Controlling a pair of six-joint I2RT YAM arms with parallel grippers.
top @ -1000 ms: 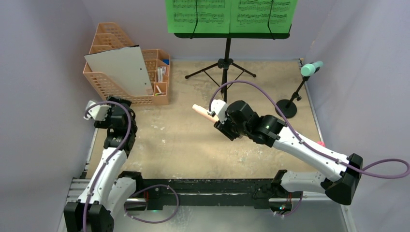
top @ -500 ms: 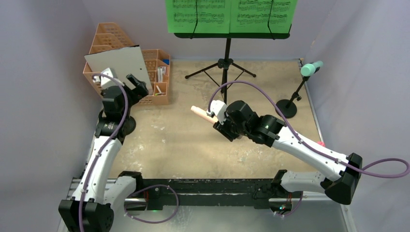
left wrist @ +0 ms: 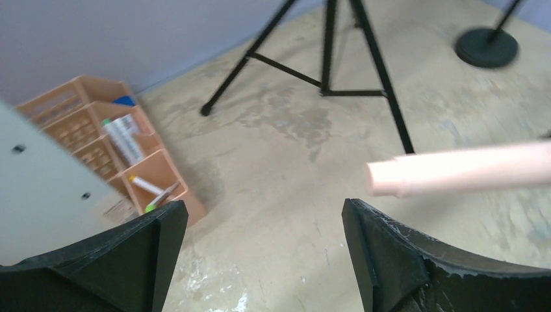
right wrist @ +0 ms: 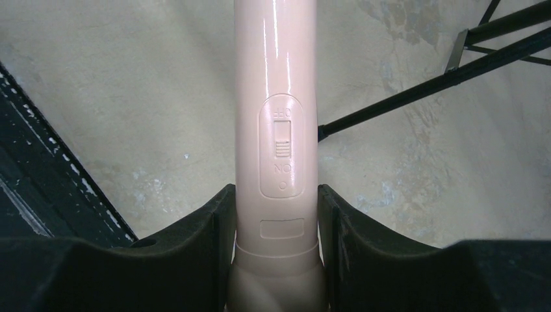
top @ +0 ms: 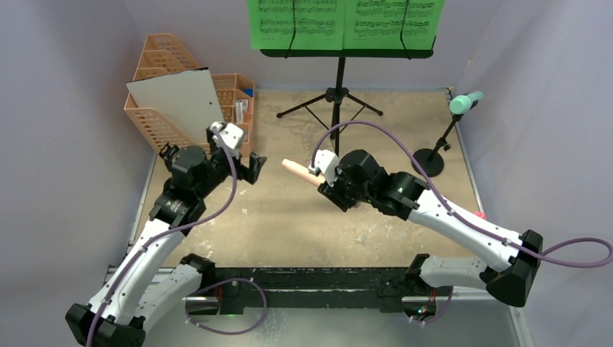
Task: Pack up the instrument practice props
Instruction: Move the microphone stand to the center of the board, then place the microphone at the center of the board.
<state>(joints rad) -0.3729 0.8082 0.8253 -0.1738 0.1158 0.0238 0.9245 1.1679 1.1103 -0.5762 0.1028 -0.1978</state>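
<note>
My right gripper (top: 319, 176) is shut on the pink toy microphone (top: 297, 169) and holds it above the middle of the table, handle pointing left. In the right wrist view the fingers (right wrist: 214, 221) clamp the microphone (right wrist: 276, 123) on both sides. My left gripper (top: 242, 162) is open and empty, just left of the handle tip. The handle (left wrist: 464, 170) shows in the left wrist view, beyond the right finger (left wrist: 396, 260). The black music desk (top: 347, 52) on its tripod (top: 335, 97) holds two green pages (top: 345, 22). The mint microphone (top: 465, 102) sits on a black round-based holder (top: 429, 163).
The orange mesh organizer (top: 235, 123) stands at the back left with a grey-white board (top: 181, 105) leaning on it, close behind my left gripper. Both show in the left wrist view, the organizer (left wrist: 97, 130) and the board (left wrist: 39, 188). Walls enclose the table.
My left arm has swung from the left edge toward the middle, and its open gripper now sits beside the pink handle tip. My right gripper moved the microphone slightly left.
</note>
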